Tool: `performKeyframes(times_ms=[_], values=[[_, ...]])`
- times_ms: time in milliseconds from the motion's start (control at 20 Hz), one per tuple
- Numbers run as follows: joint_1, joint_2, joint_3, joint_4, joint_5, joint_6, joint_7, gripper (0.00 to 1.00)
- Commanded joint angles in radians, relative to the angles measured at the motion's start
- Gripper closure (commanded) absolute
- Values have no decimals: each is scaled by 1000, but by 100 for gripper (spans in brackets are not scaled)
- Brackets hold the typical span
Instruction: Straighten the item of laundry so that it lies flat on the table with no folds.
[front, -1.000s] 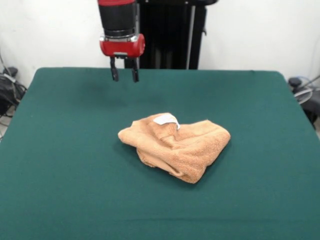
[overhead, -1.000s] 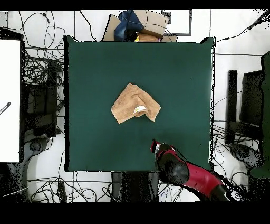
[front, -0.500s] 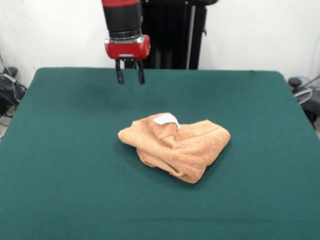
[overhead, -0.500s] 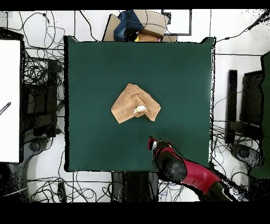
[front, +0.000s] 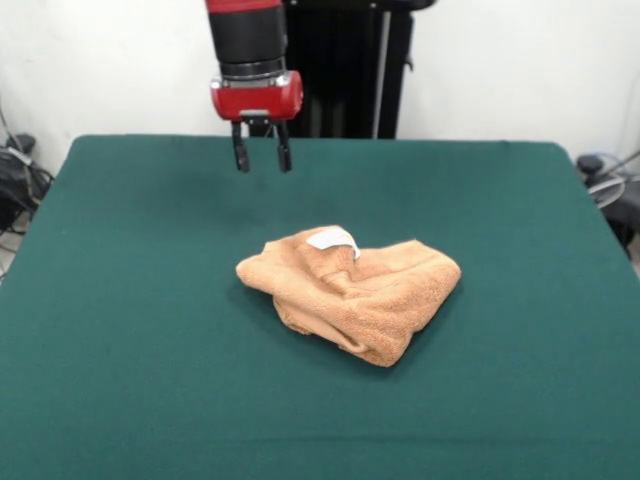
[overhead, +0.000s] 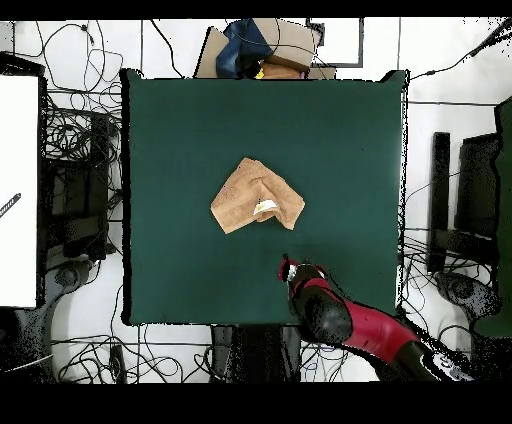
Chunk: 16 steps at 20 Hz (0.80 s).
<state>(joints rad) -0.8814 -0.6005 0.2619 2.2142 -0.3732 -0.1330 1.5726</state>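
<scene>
The hand (front: 261, 159) hangs with its two fingers spread, empty, well above and beyond the towel (front: 352, 291). The towel lies bunched mid-surface (front: 120, 330), its white tag (front: 332, 238) on top. Pinching several layers together could drag the whole bundle instead of unfolding it. Its corners are buried in folds.

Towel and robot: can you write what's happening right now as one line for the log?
towel: crumpled, folded, mid-table, tag up | gripper: open, empty, above table behind towel, not touching | task: not flat yet
</scene>
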Motion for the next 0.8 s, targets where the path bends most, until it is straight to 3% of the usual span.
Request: performKeyframes(times_ms=[50, 200, 450, 800], values=[[9, 29, 87, -45, -72, -61, 124, 0], [2, 35, 99, -48, -84, -64, 131, 0], [18, 116, 99, -120, -91, -61, 122, 0], [36, 159, 106, -222, -87, 19, 82, 0]])
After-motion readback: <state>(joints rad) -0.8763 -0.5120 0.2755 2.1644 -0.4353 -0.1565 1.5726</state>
